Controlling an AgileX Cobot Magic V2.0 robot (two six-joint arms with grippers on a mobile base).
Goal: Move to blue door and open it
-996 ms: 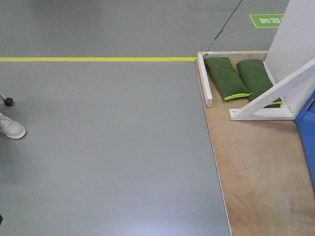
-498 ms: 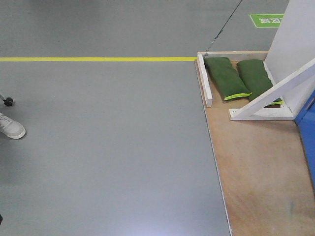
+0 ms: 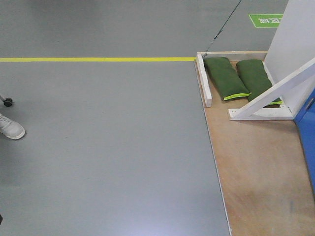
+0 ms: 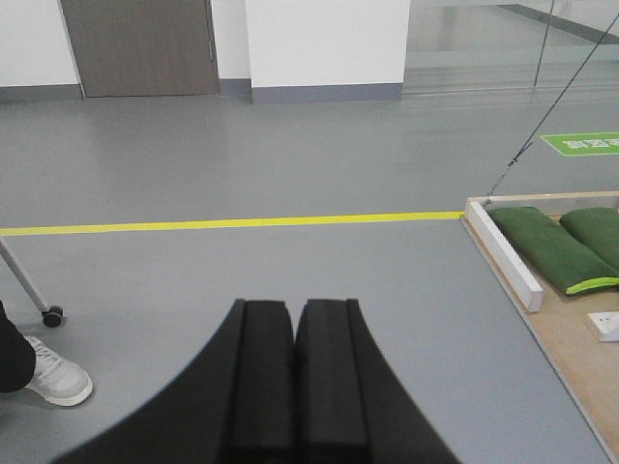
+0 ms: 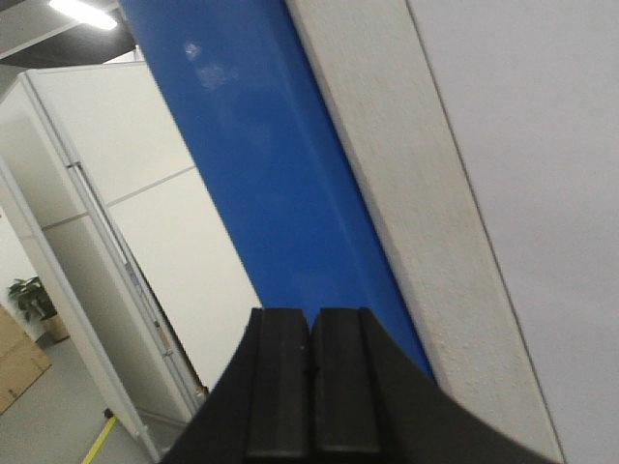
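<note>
The right pincer fills the bottom centre, its two black pads pressed flat together with only a thin seam between them. Above its tips rises the blue door — a glossy panel slanting from upper left to lower right, with faint reflections near its top. Along the door's right edge runs a rough white frame strip, and right of that a plain white panel. Left of the door stand white partition walls. A ceiling light glows at top left — a potted plant and a cardboard box sit low at the left edge.
</note>
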